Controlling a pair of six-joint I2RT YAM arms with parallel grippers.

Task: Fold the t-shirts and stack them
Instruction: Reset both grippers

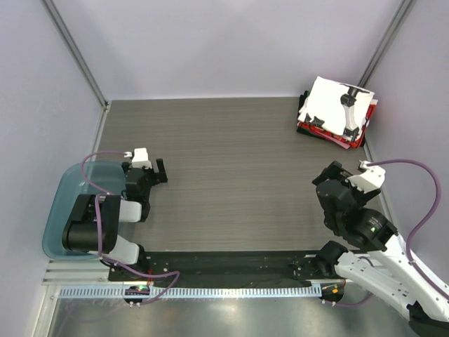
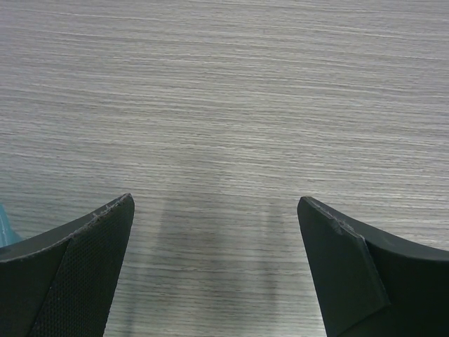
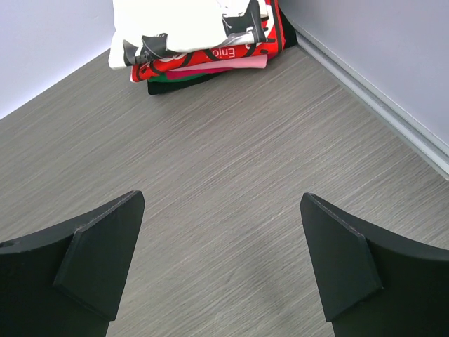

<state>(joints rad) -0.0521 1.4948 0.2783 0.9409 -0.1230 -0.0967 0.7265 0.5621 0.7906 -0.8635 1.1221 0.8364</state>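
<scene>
Shirts [image 1: 335,112] stacked in far right worktop [image 1: 238,161] corner, well ahead of right pincer [image 3: 221,199]. That pincer and left pincer [image 2: 216,202] are both spread.

right pincer [image 3: 220,210]: fingers spread wide, nothing between them, above bare surface [image 3: 231,140] | stack of folded t-shirts [image 3: 203,53]: far end of the grey wood-grain surface, well apart from the pincer, in the corner where the walls [image 3: 379,42] meet | top: white t-shirt [image 3: 179,17] with black print | under it: red t-shirt [image 3: 210,62] with white lettering, then pink and dark layers
</scene>
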